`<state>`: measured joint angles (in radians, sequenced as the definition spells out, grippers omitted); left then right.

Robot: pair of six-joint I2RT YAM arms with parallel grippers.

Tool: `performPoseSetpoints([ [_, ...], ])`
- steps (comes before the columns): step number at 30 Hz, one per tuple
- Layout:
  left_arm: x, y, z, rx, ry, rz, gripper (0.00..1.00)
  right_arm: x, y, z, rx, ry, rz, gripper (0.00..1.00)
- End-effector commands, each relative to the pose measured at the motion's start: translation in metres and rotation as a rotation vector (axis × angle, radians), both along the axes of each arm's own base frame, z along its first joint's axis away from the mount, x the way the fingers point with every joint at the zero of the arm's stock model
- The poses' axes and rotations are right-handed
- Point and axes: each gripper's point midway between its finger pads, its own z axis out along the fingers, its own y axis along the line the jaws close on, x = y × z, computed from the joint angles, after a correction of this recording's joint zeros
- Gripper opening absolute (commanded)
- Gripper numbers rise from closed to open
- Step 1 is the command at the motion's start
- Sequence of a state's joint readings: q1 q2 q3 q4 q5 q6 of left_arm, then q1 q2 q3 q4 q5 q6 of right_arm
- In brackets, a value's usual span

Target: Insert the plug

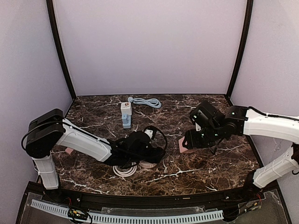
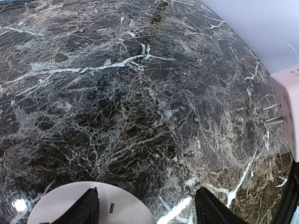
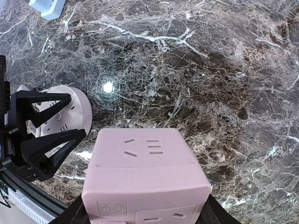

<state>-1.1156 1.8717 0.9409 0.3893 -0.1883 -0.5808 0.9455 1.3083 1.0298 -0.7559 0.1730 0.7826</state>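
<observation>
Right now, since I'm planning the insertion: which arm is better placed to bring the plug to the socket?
Right. The right gripper clamps the pink cube plug, with its prongs exposed. The left gripper hangs open over the round socket, holding nothing, so it probably suits steadying that.

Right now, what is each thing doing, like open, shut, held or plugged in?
Left tool: open, holding nothing.
Right tool: shut on the pink cube plug.
Pink cube plug: held, prongs bare, not plugged in.
Round socket: lying flat, nothing plugged in.
White cord: coiled beside the round socket.
White and blue adapter: alone at the back, untouched.
Grey cable: loose at the back.
</observation>
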Motion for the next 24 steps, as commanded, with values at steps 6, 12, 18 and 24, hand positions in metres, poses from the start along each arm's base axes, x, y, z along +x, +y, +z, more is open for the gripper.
performPoseSetpoints([
  [6,-0.027,0.001,-0.007,-0.106,0.148,0.013,0.73,0.008,-0.007,0.012,-0.024,-0.045,-0.012,0.23],
  [12,-0.014,0.04,0.025,-0.038,-0.027,0.083,0.86,0.01,-0.002,0.013,-0.035,-0.038,0.004,0.24],
  [18,-0.005,0.102,0.041,0.122,-0.143,0.214,0.94,0.014,0.005,0.013,-0.043,-0.031,0.015,0.23],
  [24,-0.007,0.15,0.016,0.111,-0.045,0.272,0.94,0.016,0.011,0.01,-0.043,-0.021,0.027,0.23],
])
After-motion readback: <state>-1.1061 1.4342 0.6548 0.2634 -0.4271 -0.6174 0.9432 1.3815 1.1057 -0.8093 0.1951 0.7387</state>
